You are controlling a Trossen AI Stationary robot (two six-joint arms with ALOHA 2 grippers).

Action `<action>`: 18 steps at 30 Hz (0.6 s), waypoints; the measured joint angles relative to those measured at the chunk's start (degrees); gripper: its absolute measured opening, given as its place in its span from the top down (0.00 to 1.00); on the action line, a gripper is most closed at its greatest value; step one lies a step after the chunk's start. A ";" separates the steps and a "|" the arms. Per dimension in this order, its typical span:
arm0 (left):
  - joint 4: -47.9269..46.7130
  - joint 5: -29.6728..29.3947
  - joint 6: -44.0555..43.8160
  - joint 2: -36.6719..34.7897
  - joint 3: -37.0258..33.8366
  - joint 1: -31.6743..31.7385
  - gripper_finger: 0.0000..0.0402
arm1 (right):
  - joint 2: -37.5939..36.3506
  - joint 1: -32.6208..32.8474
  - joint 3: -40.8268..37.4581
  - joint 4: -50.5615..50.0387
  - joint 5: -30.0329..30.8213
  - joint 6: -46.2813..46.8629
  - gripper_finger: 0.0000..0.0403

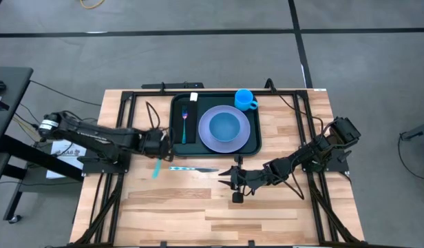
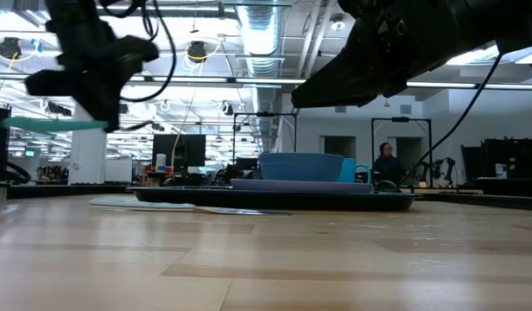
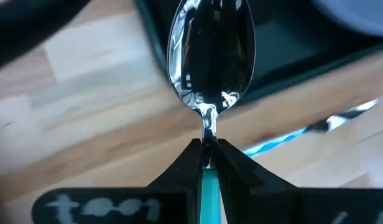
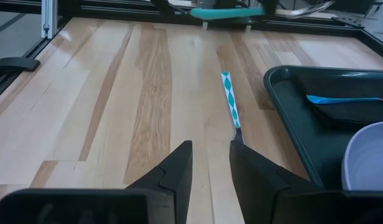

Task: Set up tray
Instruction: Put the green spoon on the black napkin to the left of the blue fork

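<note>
Left gripper point(image 1: 155, 147) is raised above the table point(image 1: 198, 207), just off the tray's left edge, jaws closed tight on the teal handle of a spoon point(image 3: 210, 56) whose bowl points toward the tray. The tray point(image 1: 176, 114) sits at the table's far centre, holding a fork point(image 1: 185, 120) on a black napkin point(image 1: 192, 131), a purple plate point(image 1: 244, 134) with a blue bowl point(image 1: 226, 125); a blue cup point(image 1: 245, 99) stands at its far right corner. A knife point(image 1: 191, 169) lies on the wood just in front. Right gripper point(image 1: 234, 180) hovers near the knife's blade, jaws slightly parted, holding nothing.
</note>
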 joint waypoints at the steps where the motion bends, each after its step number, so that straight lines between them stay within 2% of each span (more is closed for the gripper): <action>1: 0.20 -0.01 0.82 0.00 0.70 1.15 0.96 | 0.00 0.01 0.00 0.00 0.00 0.00 0.75; 6: 1.57 -1.77 3.37 -0.02 2.84 6.88 0.96 | 0.00 0.01 0.00 0.00 0.00 0.00 0.75; 13: 12.62 -1.51 9.88 1.15 2.95 14.56 0.96 | 0.00 0.00 0.00 -0.09 0.00 0.00 0.75; 18: 20.77 -1.26 14.74 5.06 2.97 18.87 0.96 | 0.00 0.00 0.00 -1.35 0.00 0.04 0.75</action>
